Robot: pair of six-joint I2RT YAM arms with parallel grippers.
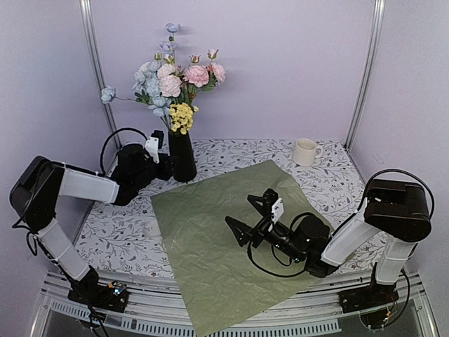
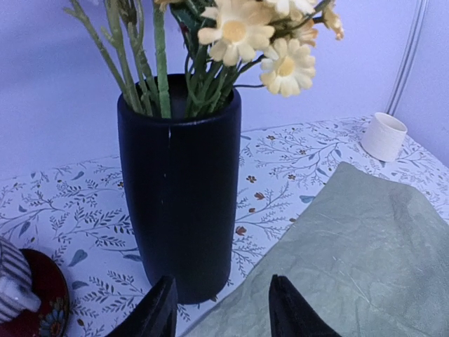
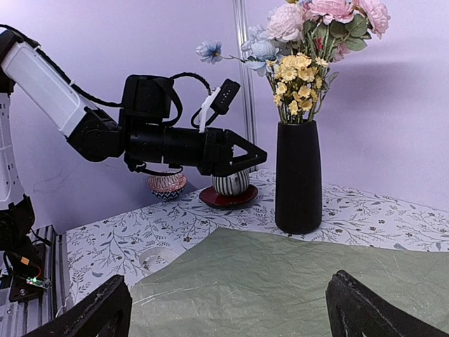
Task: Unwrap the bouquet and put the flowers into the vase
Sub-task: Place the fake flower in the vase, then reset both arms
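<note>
We find the flowers (image 1: 175,81) in the vase (image 1: 182,156), rear-left on the bench (image 1: 119,239), stems down so they stand. The left end effector (image 2: 223,309) is raised beside the upper part of the vase, partly open and empty. The right end effector (image 1: 247,214) hangs wide open and empty over the flattened wrap (image 1: 210,246).

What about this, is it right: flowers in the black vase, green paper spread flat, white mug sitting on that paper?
Not quite. The top view shows the white mug sitting off the green paper, on the floral tablecloth at the back right. The flowers are in the black vase and the paper is spread flat.
</note>
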